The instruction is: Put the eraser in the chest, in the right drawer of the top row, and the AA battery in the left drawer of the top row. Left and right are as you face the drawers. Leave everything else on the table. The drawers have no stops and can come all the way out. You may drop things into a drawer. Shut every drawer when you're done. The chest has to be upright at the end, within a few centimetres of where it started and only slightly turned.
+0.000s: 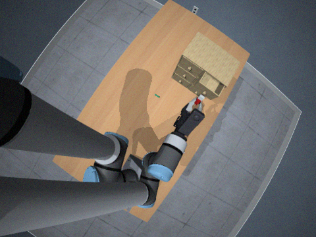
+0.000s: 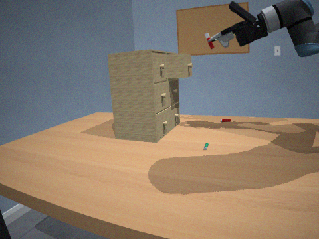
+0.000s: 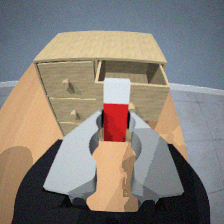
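My gripper [image 3: 115,111] is shut on the eraser [image 3: 116,112], a red block with a white end. It also shows in the overhead view [image 1: 199,99] and the side view [image 2: 209,40]. I hold it high in the air, in front of the wooden chest [image 2: 146,94] and above the height of its top. The right drawer of the top row [image 3: 132,75] is pulled out and looks empty; it also shows in the side view [image 2: 176,68]. The other drawers are shut. A small green cylinder with a silver end, the AA battery [image 2: 206,146] [image 1: 157,95], lies on the table in front of the chest.
A small red object [image 2: 226,120] lies on the table to the right of the chest's front. The chest [image 1: 207,67] stands near the table's far corner. The arm's base sits at the table's near end.
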Motion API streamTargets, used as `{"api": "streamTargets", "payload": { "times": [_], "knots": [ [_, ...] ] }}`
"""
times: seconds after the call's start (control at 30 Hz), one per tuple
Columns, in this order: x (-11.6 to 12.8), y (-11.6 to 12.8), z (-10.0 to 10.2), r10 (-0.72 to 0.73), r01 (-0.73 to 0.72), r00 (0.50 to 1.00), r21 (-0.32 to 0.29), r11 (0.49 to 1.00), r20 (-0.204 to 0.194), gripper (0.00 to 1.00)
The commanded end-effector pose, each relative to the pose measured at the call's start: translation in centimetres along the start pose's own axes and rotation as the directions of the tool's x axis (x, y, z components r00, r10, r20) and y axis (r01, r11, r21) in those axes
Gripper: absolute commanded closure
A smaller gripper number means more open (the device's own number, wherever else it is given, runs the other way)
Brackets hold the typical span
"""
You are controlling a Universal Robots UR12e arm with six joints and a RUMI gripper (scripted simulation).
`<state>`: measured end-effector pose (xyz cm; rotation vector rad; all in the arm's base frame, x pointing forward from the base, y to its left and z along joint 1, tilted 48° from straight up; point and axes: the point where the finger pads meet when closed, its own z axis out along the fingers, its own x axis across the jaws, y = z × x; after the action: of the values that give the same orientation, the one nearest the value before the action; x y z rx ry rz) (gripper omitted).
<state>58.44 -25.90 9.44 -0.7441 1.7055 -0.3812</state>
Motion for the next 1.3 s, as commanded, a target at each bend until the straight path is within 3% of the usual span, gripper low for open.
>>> {"api": "streamTargets", "payload": {
  "times": [0.0, 0.5, 1.27],
  "knots": [
    [0.0, -0.2, 0.5, 0.0, 0.0, 1.0, 0.003, 1.0, -0.001, 0.89],
    [0.0, -1.1, 2.8, 0.0, 0.0, 1.0, 0.003, 1.0, -0.001, 0.89],
    [0.0, -3.1, 8.2, 0.0, 0.0, 1.0, 0.003, 1.0, -0.001, 0.89]
  ]
}}
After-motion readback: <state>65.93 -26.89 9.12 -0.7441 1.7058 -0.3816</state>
